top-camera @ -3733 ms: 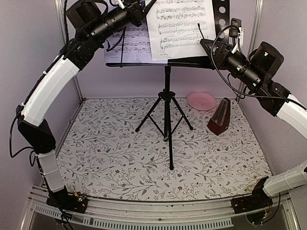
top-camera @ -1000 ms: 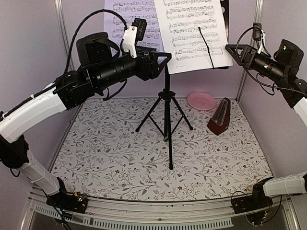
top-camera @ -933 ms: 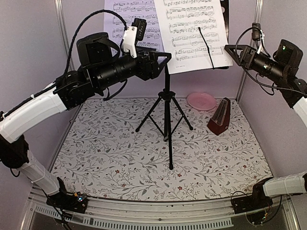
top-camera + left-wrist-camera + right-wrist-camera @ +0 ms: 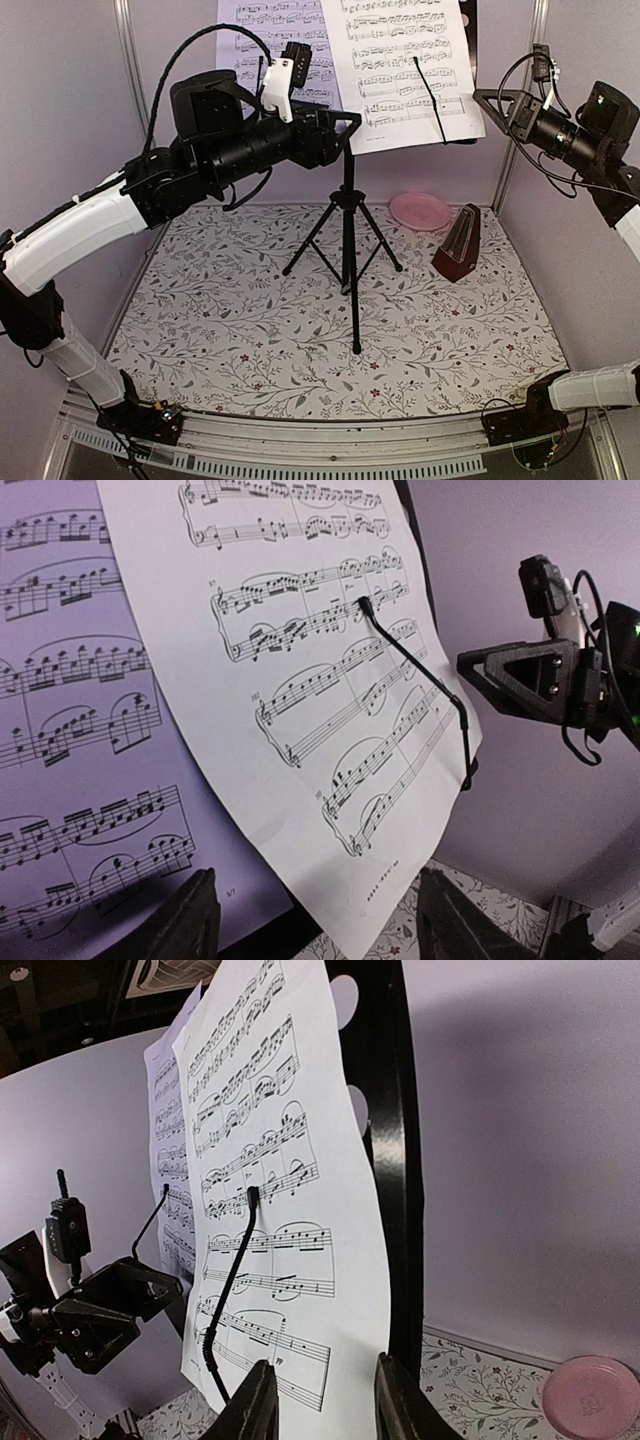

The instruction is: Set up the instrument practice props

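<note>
Black perforated-metal music stand with tripod legs stands mid-table in the overhead view, its desk bearing two white sheet-music pages. The front page hangs up between the pincers, and the rear page is above the left pincer. The right pincer hovers just off the front page's right edge without touching it. Against a second ago it sits a touch further right, and the left arm is a shade lower. Well below the right pincer, the small dark red-brown pyramid metronome stands beside a pink round plate. In the left wrist view the fingers are spread wide and empty, with the front page's bottom corner over the gap. In the right wrist view the fingers are narrow but parted, gripping nothing, and the page's lower corner lies just beyond them.
</note>
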